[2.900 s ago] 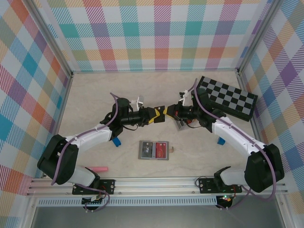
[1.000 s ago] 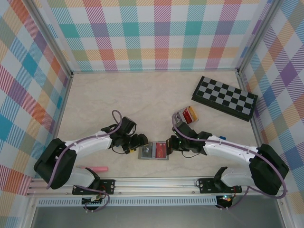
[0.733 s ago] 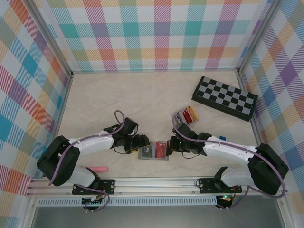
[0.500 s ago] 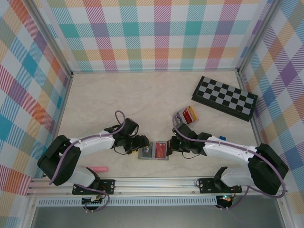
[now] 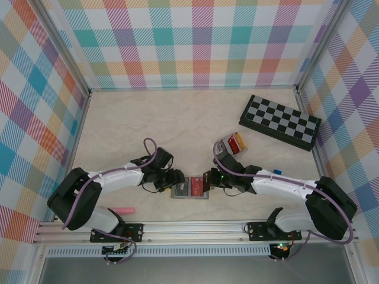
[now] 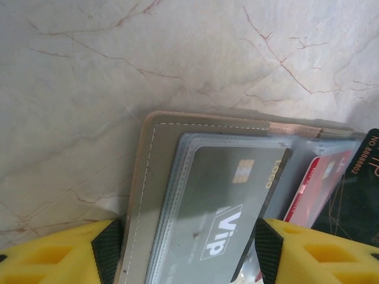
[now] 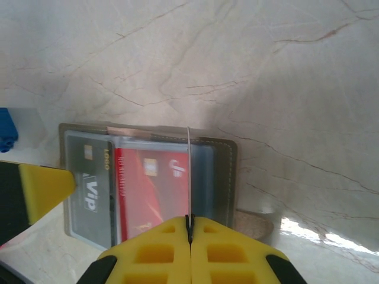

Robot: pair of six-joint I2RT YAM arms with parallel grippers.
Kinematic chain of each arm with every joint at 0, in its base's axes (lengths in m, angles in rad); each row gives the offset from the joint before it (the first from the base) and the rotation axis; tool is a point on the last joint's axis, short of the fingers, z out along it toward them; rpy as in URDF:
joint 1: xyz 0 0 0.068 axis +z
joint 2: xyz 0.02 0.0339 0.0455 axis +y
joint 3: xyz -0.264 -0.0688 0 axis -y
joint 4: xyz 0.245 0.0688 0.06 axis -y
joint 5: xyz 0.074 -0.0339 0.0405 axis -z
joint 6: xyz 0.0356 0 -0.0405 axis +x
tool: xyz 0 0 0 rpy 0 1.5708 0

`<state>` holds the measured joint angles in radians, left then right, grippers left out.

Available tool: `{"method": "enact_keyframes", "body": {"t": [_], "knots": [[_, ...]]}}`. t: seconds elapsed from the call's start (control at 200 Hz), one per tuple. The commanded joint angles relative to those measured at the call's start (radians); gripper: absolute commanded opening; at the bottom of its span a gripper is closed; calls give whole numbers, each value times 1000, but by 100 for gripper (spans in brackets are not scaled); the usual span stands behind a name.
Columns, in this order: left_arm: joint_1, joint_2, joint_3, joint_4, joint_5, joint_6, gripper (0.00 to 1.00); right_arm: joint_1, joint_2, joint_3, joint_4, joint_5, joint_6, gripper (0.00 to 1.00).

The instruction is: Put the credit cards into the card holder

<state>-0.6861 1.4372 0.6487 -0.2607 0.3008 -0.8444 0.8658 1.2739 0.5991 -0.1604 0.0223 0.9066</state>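
Pinching the held card by 1 end, your right gripper has its jaws closed flat on it. The card stands upright and edge-on over the right half of the open card holder, free edge pointing down at the sleeves. Its face reads dark w/ a printed no. in the left wrist view.

Expect light, stiff, slick plastic that'll bow a bit if jammed. Keep the grip at the back end and leave the lead edge free to find a slot.

2 cards already sit in the holder: a grey VIP card on the left half and a red card beside it. The clear sleeves look thin and floppy, so a slot mouth may fold shut. The holder is prob. light and will skate on the marble-look table.

Your left gripper is spread wide, holding nothing, fingers either side of the holder's left half; can't tell if they press on it.

Further back sit a small tray w/ more cards, then the chequered board.
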Motion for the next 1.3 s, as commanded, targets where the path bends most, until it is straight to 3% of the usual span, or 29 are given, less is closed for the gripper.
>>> {"method": "enact_keyframes", "body": {"t": [0.0, 0.115, 0.365, 0.935, 1.295], "knots": [[-26, 32, -5, 47, 12, -3, 63, 6, -30, -9, 60, -29, 21, 6], [-30, 38, -1, 49, 12, -5, 63, 6, -30, 0, 82, -48, 33, 6], [-32, 37, -3, 49, 3, -7, 62, 6, -37, 59, -161, 78, -35, 6], [-33, 37, -7, 54, 6, -7, 61, 6, -9, -20, 8, 12, 30, 6], [-32, 34, -11, 56, 5, -8, 61, 6, -57, 43, -122, 62, -27, 6]]}}
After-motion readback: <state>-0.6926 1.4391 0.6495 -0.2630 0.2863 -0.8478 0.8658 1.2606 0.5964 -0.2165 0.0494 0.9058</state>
